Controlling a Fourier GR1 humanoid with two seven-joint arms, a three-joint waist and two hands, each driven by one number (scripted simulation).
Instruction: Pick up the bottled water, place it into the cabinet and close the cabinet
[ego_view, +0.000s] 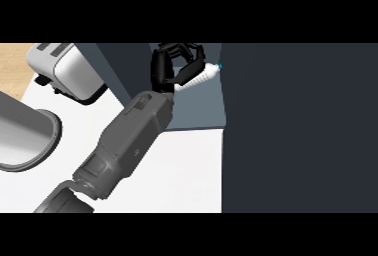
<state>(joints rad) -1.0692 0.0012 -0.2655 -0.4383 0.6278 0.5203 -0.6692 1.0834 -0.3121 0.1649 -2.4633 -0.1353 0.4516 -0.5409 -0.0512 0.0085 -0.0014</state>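
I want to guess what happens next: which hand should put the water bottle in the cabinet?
The left hand. Its fingers are curled round the bottled water, holding it up at the cabinet. The right hand is not in view.

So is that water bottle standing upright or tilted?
Tilted: the bottle leans in the robot hand, cap pointing up-right.

A silver toaster (65, 70) stands at the far left of a white counter (184, 170). Nearer, a grey pot (26, 135) is cut off by the left edge.
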